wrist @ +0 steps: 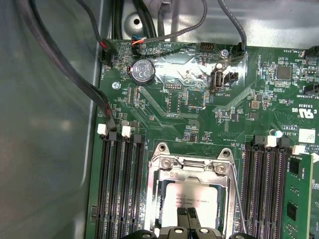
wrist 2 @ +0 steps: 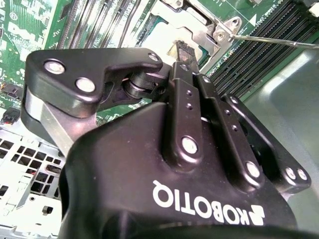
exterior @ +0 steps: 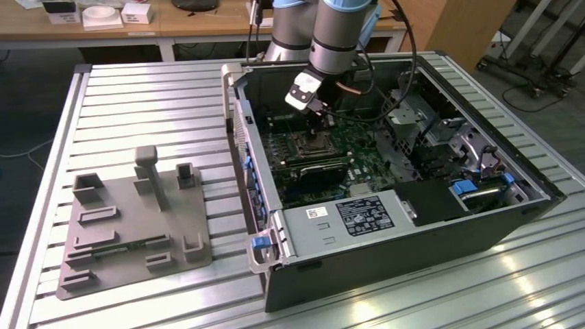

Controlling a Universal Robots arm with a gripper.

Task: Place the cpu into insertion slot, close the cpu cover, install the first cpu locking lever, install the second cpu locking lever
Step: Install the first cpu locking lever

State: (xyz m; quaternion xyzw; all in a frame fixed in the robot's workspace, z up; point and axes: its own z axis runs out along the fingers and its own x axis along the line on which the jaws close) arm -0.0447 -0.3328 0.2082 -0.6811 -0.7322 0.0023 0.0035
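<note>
Closed pincer (wrist: 187, 219) hangs over the cpu (wrist: 192, 196) lying in the insertion slot (wrist: 153, 189).

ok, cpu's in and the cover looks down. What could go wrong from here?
1. The hand sits with its tips over the cpu, inside the cpu cover window. Pressing there may load the cpu rather than the cover.
2. The locking lever beside the cover looks unlatched. The cover could lift, or the wire could snag the hand.
</note>
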